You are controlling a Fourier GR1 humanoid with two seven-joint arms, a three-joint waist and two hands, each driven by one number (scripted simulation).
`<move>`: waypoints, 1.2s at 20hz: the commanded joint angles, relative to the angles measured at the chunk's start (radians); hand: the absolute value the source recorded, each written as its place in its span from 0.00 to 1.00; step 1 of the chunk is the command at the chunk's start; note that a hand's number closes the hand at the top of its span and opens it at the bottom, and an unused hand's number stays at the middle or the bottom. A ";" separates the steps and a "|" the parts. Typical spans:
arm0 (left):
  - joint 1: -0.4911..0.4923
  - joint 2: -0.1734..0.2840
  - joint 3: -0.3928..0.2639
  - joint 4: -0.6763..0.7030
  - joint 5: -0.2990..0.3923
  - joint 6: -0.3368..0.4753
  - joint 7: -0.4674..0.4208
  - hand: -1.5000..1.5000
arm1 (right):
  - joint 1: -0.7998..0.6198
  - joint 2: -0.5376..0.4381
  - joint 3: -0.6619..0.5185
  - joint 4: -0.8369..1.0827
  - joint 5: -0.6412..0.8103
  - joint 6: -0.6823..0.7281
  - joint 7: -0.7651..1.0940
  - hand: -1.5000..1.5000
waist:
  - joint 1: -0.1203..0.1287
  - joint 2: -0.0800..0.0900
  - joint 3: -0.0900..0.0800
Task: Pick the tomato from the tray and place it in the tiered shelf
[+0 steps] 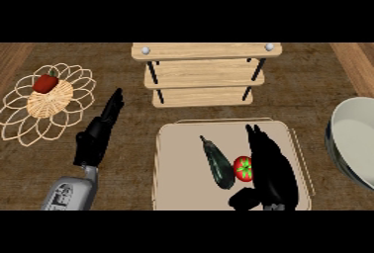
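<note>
A red tomato (243,168) with a green stem lies on the beige tray (179,163), between a dark green cucumber (217,163) and my right hand (272,168). That hand lies over the tray with fingers stretched toward the far edge, its inner side touching the tomato and its thumb low beside it. The wooden tiered shelf (203,74) stands behind the tray, its boards bare. My left hand (96,134) rests open to the left of the tray, fingers pointing away.
A woven wire basket (44,106) at the far left holds a red pepper (45,83). A large white bowl (354,141) sits at the right edge, close to the tray.
</note>
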 commanded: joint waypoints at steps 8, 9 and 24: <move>-0.012 -0.004 0.053 -0.042 -0.009 -0.049 0.057 0.50 | 0.031 0.068 0.009 0.047 0.092 -0.012 -0.007 0.00 | -0.001 0.000 0.000; 0.013 -0.024 0.031 -0.054 -0.029 -0.039 0.059 0.50 | 0.050 0.030 -0.039 0.109 0.066 -0.046 -0.098 0.00 | 0.000 0.000 0.000; 0.018 -0.054 0.052 -0.045 -0.069 -0.052 0.011 0.50 | 0.036 0.084 -0.064 0.294 0.093 -0.077 -0.192 1.00 | 0.000 0.000 0.000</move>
